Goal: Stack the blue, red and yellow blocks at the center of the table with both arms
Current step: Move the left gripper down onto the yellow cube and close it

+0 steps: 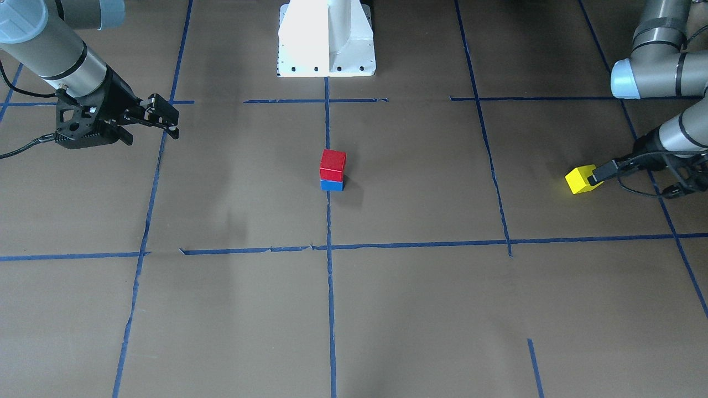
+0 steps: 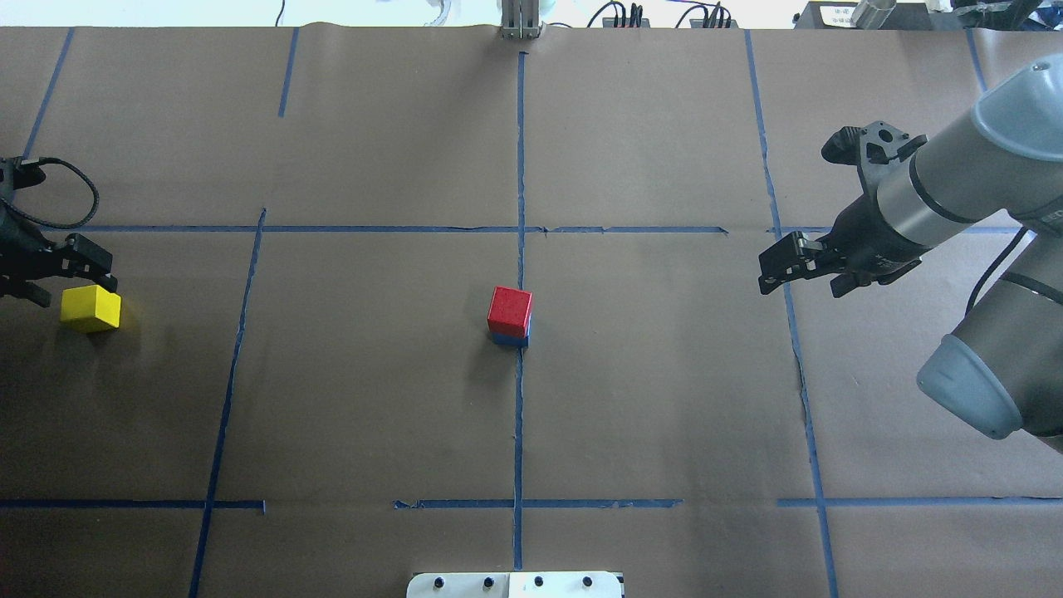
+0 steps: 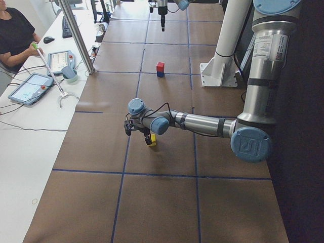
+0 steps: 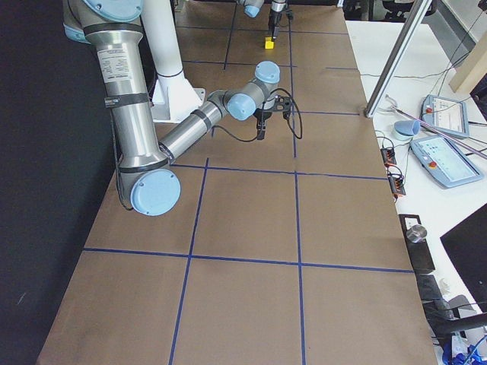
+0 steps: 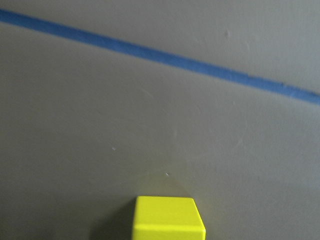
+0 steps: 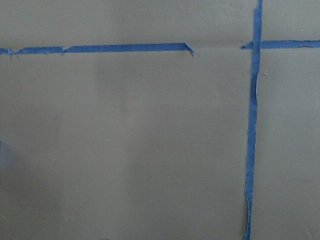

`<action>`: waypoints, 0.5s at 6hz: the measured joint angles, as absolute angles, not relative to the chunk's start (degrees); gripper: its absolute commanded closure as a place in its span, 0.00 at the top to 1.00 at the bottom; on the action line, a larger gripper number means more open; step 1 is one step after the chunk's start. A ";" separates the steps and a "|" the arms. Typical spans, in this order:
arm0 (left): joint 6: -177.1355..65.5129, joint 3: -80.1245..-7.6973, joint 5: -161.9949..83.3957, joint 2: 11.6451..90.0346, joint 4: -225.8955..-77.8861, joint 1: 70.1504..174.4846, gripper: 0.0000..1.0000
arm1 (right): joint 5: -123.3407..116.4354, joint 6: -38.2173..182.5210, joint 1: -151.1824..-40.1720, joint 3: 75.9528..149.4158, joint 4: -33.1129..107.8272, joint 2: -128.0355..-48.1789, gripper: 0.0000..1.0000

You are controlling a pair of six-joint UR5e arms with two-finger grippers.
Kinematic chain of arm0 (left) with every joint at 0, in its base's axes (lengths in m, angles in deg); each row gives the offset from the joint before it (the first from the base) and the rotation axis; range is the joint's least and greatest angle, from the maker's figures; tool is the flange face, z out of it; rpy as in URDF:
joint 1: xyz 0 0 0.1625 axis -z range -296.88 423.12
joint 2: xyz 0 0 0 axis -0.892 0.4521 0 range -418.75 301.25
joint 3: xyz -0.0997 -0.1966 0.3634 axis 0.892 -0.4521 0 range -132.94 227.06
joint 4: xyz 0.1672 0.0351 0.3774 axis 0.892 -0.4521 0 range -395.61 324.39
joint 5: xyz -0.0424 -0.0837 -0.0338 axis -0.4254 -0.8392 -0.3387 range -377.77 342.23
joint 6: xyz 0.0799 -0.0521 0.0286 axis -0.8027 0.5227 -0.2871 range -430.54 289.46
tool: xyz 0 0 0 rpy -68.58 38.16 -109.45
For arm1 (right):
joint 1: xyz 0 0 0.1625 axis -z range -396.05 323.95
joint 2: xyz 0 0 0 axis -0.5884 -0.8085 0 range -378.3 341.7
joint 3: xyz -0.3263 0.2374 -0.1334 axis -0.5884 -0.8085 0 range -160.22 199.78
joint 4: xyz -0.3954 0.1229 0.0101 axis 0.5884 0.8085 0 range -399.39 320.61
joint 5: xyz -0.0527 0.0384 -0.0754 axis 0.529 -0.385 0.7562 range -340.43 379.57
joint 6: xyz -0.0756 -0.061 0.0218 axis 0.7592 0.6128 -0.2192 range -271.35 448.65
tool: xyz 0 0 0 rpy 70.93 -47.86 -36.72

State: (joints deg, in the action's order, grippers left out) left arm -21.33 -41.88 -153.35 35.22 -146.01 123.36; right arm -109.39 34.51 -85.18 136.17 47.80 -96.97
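Observation:
A red block [image 2: 510,308] sits on top of a blue block [image 2: 508,339] at the table's centre; the pair also shows in the front view [image 1: 332,164]. A yellow block [image 2: 90,308] rests on the table at the far left, also seen in the front view [image 1: 579,179] and at the bottom of the left wrist view [image 5: 167,217]. My left gripper [image 2: 66,286] is open, low and right beside the yellow block, with one finger [image 1: 600,173] at its edge. My right gripper [image 2: 801,278] is open and empty, raised above the table's right side.
Blue tape lines [image 2: 519,415] divide the brown paper table into a grid. The robot's white base [image 1: 326,38] stands at the table's near-robot edge. An operator and tablets [image 3: 30,88] are at a side bench beyond the table's far edge.

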 measured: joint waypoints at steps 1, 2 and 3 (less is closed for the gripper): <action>-21.35 -41.76 -153.07 35.19 -146.01 122.78 1.00 | -109.43 34.51 -85.20 136.33 47.80 -96.98 1.00; -21.34 -41.48 -152.87 35.15 -146.01 122.58 1.00 | -109.45 34.49 -85.24 136.50 47.80 -97.02 1.00; -21.41 -40.94 -152.06 35.15 -146.03 122.37 1.00 | -109.45 34.45 -85.25 136.67 47.80 -97.04 1.00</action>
State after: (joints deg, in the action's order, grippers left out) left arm -21.41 -40.94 -152.06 35.15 -146.03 122.37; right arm -109.45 34.45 -85.25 136.67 47.80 -97.04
